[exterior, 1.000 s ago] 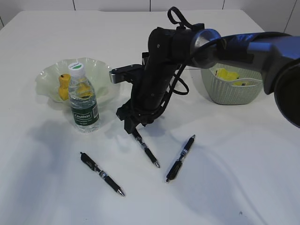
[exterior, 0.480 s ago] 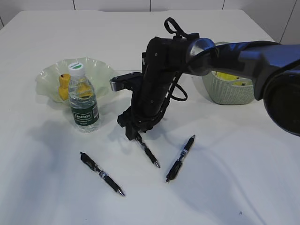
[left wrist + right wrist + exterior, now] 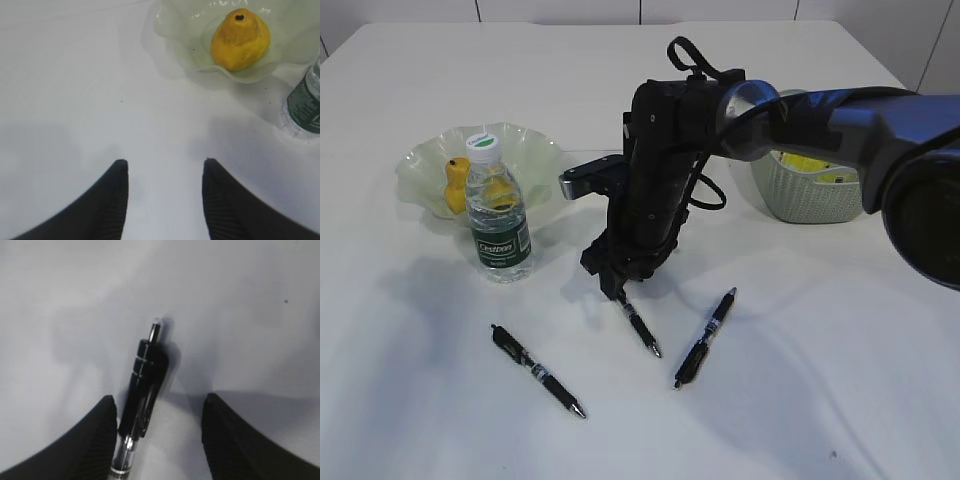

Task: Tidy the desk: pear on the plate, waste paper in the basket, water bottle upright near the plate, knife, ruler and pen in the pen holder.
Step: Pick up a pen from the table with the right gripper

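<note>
The right gripper hangs half-open, empty, over the middle pen near the desk's centre; sitting off-centre, one finger may knock it away.

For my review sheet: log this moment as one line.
right gripper: open, straddling middle pen | left gripper: open, empty | pear: on plate | bottle: upright

yellow pear, pale green plate
</note>
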Controlling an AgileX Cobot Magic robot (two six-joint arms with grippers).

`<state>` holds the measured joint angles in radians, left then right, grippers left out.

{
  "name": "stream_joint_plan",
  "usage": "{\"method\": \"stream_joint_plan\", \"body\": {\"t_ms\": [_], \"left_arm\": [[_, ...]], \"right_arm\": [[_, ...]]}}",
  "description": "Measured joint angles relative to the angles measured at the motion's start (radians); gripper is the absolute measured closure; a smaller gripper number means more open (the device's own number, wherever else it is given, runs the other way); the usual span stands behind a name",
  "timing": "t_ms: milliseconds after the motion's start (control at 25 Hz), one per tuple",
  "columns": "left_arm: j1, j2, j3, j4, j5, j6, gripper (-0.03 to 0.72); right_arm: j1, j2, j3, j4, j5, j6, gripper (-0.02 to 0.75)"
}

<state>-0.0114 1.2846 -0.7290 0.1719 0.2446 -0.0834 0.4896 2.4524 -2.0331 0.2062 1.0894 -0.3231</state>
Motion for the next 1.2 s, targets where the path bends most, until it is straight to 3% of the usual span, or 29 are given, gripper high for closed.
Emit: {"method": "stream_joint_plan", "body": {"t_ms": [640, 1040, 1200], "left_arm": [[0.000, 0.000, 0.000, 0.012, 0.000, 0.000, 0.347], [0.000, 0.000, 0.000, 0.015, 0.000, 0.000, 0.348], [0.000, 0.000, 0.000, 0.017, 0.000, 0.000, 0.348]], "right_arm": [[0.002, 0.000, -0.005, -0.060, 0.011, 0.117, 0.335], [0.002, 0.000, -0.005, -0.067, 0.023, 0.136, 0.455], [0.002, 0.000, -0.005, -0.067, 0.026, 0.139, 0.536]]}}
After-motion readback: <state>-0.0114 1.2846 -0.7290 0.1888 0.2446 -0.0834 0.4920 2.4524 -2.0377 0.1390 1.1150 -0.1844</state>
